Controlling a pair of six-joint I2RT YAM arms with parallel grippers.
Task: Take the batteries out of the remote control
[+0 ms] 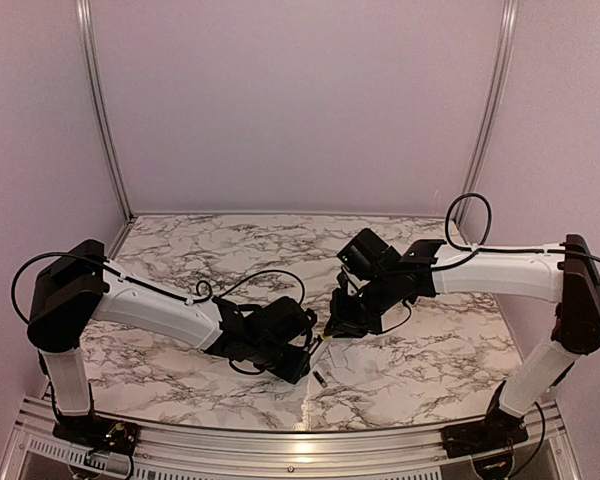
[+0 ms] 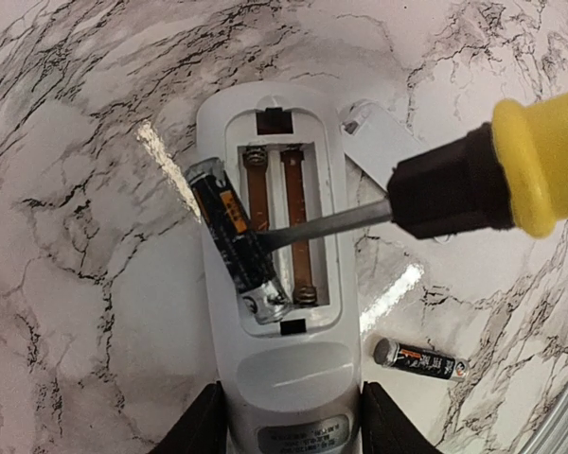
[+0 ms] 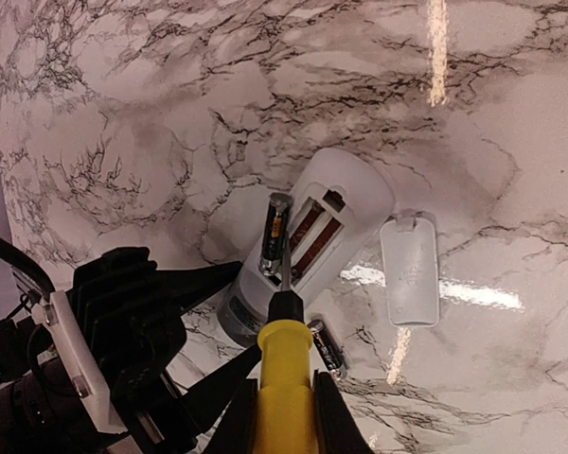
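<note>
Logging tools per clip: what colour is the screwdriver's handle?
The screwdriver handle is yellow, with a black collar; clearest in the left wrist view.

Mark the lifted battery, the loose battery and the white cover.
lifted battery (image 2: 235, 238), left wrist view, on its dark label.
loose battery (image 2: 421, 360), left wrist view, mid-body.
cover (image 3: 410, 271), right wrist view, middle of its flat face.

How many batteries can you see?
2. One battery sits levered half out of the remote control; the other battery lies on the table beside it. None seems hidden.
</note>
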